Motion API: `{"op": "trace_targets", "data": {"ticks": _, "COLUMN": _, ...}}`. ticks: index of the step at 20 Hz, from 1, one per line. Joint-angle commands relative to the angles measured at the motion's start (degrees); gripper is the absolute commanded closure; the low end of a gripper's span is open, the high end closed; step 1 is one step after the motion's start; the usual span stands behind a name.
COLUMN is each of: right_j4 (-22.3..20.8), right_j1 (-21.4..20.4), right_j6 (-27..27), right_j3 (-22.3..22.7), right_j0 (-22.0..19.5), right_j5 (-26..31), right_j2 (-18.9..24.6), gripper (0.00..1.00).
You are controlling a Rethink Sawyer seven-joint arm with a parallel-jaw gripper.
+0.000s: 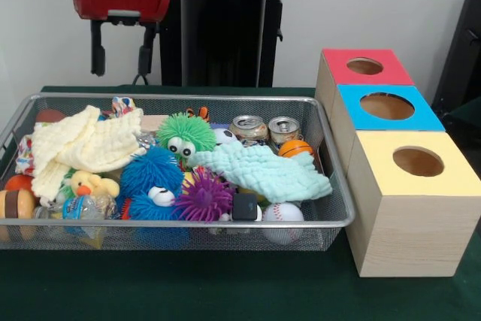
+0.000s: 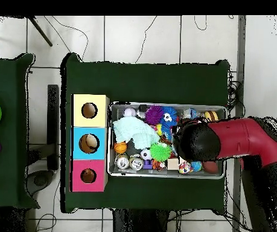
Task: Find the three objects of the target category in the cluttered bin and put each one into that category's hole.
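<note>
Three boxes stand in a row just right of the wire mesh bin (image 1: 331,212) on the green tabletop (image 1: 188,291): a red-topped box (image 1: 366,67) farthest, a blue-topped box (image 1: 387,107) in the middle, a yellow-topped box (image 1: 418,163) nearest. Each hole appears dark and empty, so by my assessment no object has yet been sorted and all three remain to be found. The target category is not indicated. The bin is full: two tin cans (image 1: 263,128) at the far right, an orange ball (image 1: 295,148) beside them, a baseball (image 1: 283,213) at the near right, a mint cloth (image 1: 264,171), a cream cloth (image 1: 83,144), and green (image 1: 186,134), blue (image 1: 152,178) and purple (image 1: 204,197) fuzzy toys. The gripper (image 1: 121,56) hangs high above the bin's far left end, its fingers (image 1: 98,54) spread apart and holding nothing.
</note>
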Motion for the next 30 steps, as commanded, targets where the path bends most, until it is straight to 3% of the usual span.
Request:
{"op": "trace_targets", "data": {"ticks": 1, "right_j4": -1.1, "right_j1": -3.2, "right_j6": -16.9, "right_j3": 10.8, "right_j0": -2.4, "right_j5": 1.2, "right_j2": 3.5, "gripper": 0.00}}
{"op": "trace_targets", "data": {"ticks": 13, "right_j4": -2.1, "right_j1": -6.6, "right_j6": -13.0, "right_j3": 18.0, "right_j0": -5.1, "right_j5": -3.9, "right_j2": 5.4, "gripper": 0.00}}
{"op": "trace_targets", "data": {"ticks": 30, "right_j4": -5.2, "right_j1": -6.1, "right_j6": -7.2, "right_j3": 21.6, "right_j0": -3.7, "right_j5": -9.3, "right_j2": 3.8, "gripper": 0.00}}
